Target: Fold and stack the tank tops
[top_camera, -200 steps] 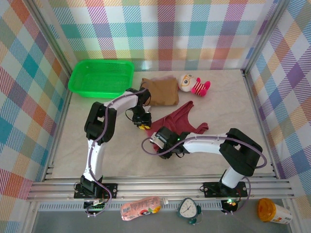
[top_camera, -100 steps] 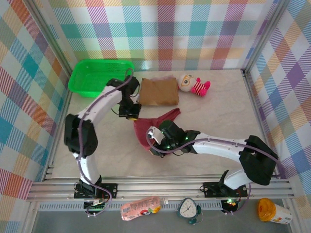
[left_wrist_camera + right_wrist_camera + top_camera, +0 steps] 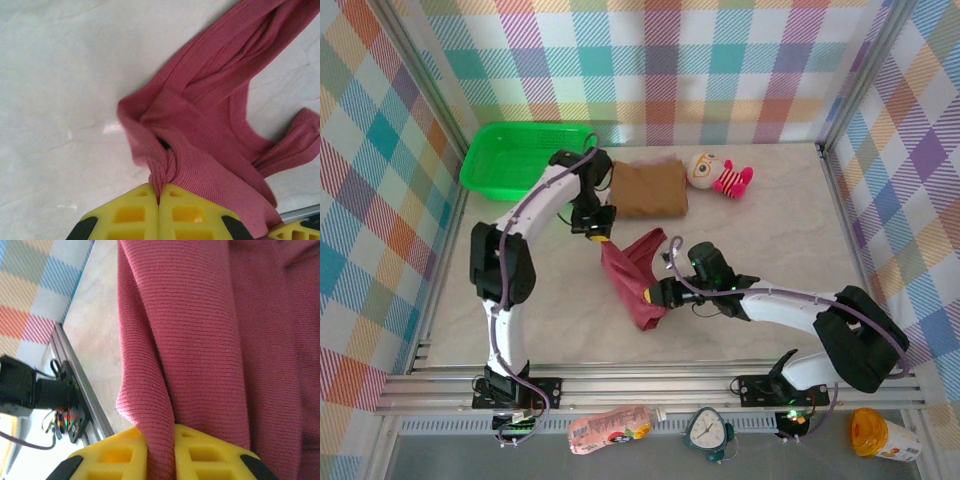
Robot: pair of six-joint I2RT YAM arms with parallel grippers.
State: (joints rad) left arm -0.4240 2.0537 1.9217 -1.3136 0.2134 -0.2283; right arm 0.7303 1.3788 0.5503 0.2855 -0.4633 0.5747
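Observation:
The dark maroon-red tank top [image 3: 635, 275] hangs lifted between both grippers at mid-table. My left gripper [image 3: 599, 236] is shut on its upper corner; in the left wrist view the ribbed cloth [image 3: 210, 130] bunches into the closed yellow fingers [image 3: 125, 212]. My right gripper [image 3: 653, 295] is shut on the lower part, with a fold of cloth [image 3: 200, 330] pinched between its pads [image 3: 115, 455]. The tan-brown tank top [image 3: 648, 189] lies folded flat at the back. The mauve-pink one peeks out behind it.
A green basket [image 3: 528, 160] stands at the back left. A striped plush toy [image 3: 718, 176] lies to the right of the tan top. Metal rails [image 3: 650, 385] run along the table's near edge. Plaid walls enclose the table.
Both grippers have lifted the maroon top. The right gripper rose and turned, and is now at the cloth's lower right. The left gripper moved slightly back.

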